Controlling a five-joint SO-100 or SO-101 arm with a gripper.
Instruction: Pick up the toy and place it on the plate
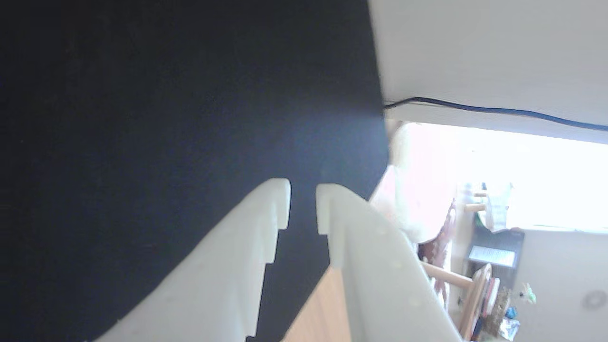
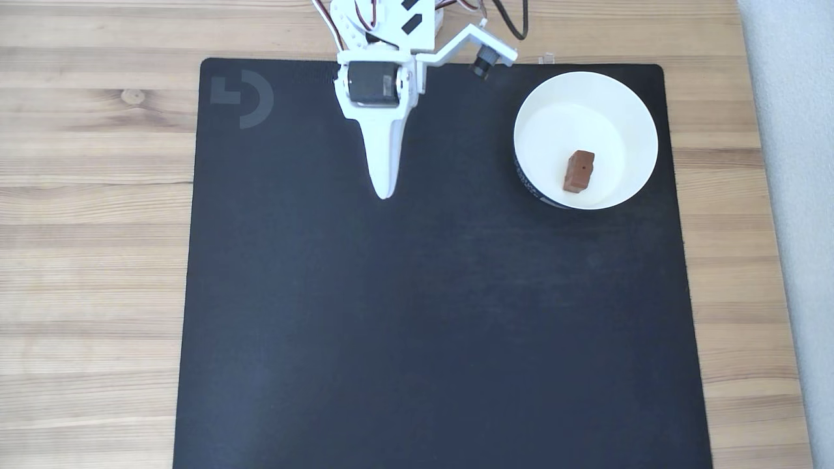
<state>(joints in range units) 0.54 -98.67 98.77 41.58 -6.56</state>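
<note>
In the fixed view the toy (image 2: pixel 578 170), a small reddish-brown block, lies inside the round white plate (image 2: pixel 551 98) at the mat's far right, a little nearer the front than the plate's middle. My white gripper (image 2: pixel 384 194) points down the picture over the far part of the mat, well to the left of the plate and apart from it. In the wrist view the gripper (image 1: pixel 303 204) has a narrow gap between its two white fingertips, and only the dark mat shows through it. Nothing is held.
A large black mat (image 2: pixel 423 312) covers the wooden table (image 2: pixel 91 260). The arm's base and cables (image 2: pixel 391 19) stand at the mat's far edge. In the wrist view a dark cable (image 1: pixel 498 111) and room furniture (image 1: pixel 475 285) lie beyond the mat's edge.
</note>
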